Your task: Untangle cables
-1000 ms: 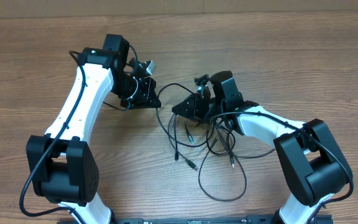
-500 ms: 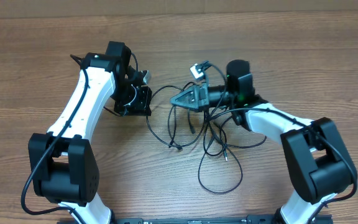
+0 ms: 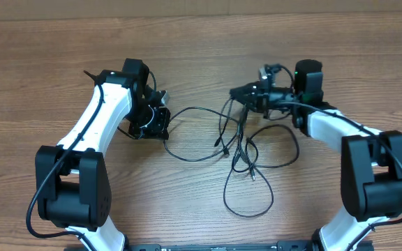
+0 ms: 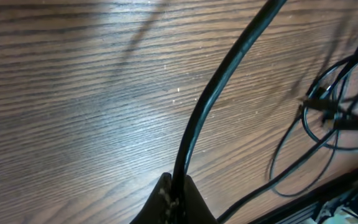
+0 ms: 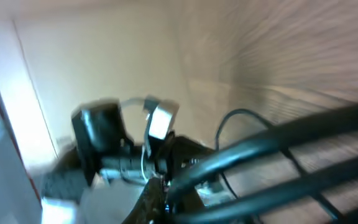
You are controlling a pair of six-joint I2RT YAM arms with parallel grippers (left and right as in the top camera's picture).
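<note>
Left jaws pinch shut on one strand of the cables (image 4: 207,102) above the wooden surface (image 3: 201,56) — right jaws clamp shut on several strands — loops sprawl between.

The left arm (image 3: 109,106) and right arm (image 3: 329,125) share one build: a smooth white link between bulky black joint housings, the biggest blocks at seven and five o'clock. A thin black wire (image 3: 81,136) runs along the left white link. The left gripper (image 4: 173,190) and right gripper (image 5: 157,194) end in matte black tapering fingers
</note>
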